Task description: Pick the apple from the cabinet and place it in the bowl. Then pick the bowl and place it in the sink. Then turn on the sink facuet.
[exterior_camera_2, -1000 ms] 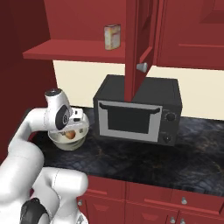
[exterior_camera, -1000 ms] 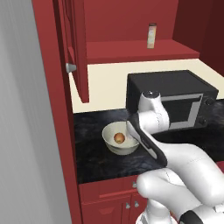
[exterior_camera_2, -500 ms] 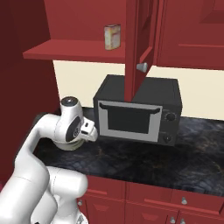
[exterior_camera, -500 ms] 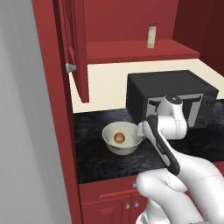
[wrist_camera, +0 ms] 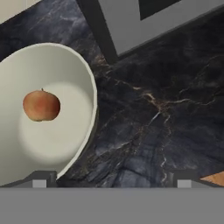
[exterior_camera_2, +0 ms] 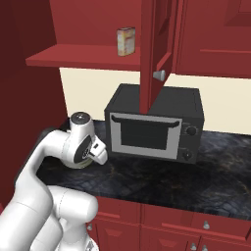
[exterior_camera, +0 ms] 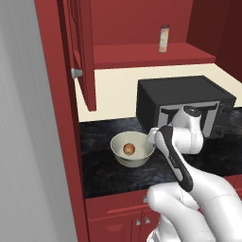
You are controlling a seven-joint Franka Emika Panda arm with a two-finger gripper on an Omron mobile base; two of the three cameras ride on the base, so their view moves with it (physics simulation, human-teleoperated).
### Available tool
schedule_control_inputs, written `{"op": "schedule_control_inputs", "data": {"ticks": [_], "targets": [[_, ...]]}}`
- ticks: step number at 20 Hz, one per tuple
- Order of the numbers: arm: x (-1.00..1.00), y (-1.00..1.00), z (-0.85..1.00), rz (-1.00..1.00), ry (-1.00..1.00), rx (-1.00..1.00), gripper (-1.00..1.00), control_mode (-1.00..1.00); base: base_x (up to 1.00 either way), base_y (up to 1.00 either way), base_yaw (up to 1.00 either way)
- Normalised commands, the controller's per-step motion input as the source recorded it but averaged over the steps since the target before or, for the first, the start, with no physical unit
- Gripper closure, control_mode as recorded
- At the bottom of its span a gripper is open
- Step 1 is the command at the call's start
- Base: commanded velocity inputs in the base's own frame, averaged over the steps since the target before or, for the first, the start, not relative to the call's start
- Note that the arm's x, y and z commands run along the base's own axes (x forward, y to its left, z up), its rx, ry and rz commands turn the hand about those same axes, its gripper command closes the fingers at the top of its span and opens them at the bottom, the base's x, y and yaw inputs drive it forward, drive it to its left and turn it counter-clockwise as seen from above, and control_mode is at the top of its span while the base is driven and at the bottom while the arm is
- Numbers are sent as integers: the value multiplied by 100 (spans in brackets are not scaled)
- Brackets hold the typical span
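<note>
Your apple (wrist_camera: 41, 105) already sits in the bowl (wrist_camera: 85, 76) on the counter (wrist_camera: 157, 109), so your claw (wrist_camera: 111, 180), open and empty, probably hangs beside the rim to grasp it.

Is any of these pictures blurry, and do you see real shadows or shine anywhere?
Hand view: sharp; the bowl shades softly inside, with the apple lit evenly. Left base view: slightly soft, with a faint shadow beneath the bowl. Right base view: crisp, with flat light on the microwave.
</note>
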Motion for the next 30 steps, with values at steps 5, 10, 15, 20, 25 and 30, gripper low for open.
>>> {"op": "schedule_control_inputs", "data": {"ticks": [5, 10, 15, 20, 25, 30], "targets": [[39, 15, -15, -14, 3, 9, -100, -100, 0, 0, 0], [34, 9, -20, -9, 2, 9, -100, -100, 0, 0, 0], [22, 3, -28, -6, 7, 8, -100, -100, 0, 0, 0], [21, 3, -29, -5, 8, 6, -100, -100, 0, 0, 0], [22, 9, -19, -4, 7, 4, -100, -100, 0, 0, 0], [1, 7, -20, -2, 3, 3, 100, -100, 0, 0, 0]]}}
